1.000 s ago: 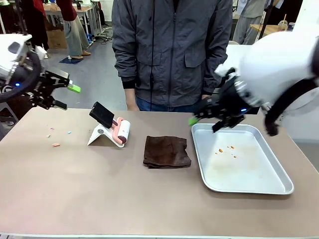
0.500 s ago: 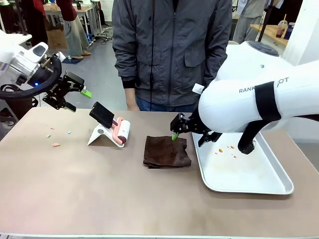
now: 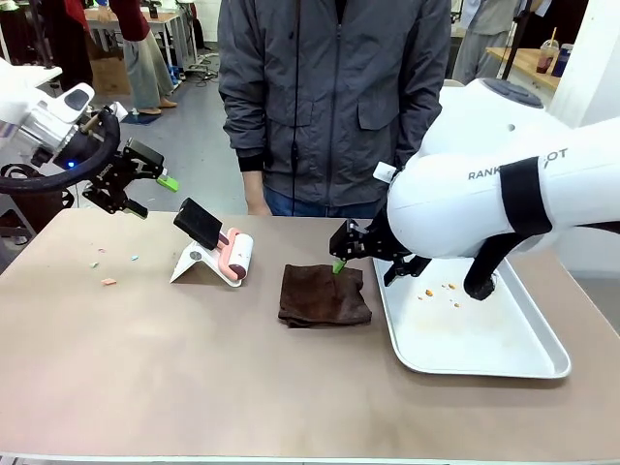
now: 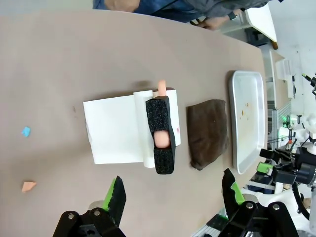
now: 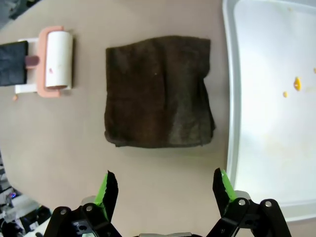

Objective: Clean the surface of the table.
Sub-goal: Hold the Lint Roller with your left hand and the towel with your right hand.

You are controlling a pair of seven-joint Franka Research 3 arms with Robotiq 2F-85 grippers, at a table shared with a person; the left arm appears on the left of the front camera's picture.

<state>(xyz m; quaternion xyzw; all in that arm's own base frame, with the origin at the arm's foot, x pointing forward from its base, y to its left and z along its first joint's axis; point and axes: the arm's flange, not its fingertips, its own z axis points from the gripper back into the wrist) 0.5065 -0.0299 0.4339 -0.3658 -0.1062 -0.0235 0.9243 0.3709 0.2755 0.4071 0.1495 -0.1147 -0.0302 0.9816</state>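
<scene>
**Front view:** the worktop (image 3: 194,378) fills the lower two thirds of the frame, and a person (image 3: 334,97) stands at its far edge. The left gripper (image 3: 153,194) hangs at upper left, above the worktop's far-left corner, fingers apart and empty. A few small scraps (image 3: 108,282) lie below it near the left edge. The right gripper (image 3: 365,266) is at centre, fingers apart with nothing between them, just over the far corner of the brown cloth (image 3: 324,295). It is probably lining up to take the cloth for wiping. A lint roller (image 3: 232,254) leans on its white stand left of the cloth. The metal tray (image 3: 484,339) at right holds orange crumbs (image 3: 441,289), so it is likely the place for debris.

**Left wrist view:** the spread fingers at the bottom frame the lint roller at mid-frame, which suggests it is this arm's tool.

**Right wrist view:** the cloth lies flat at upper centre, squarely between the parted green pads, with the tray's rim at right
</scene>
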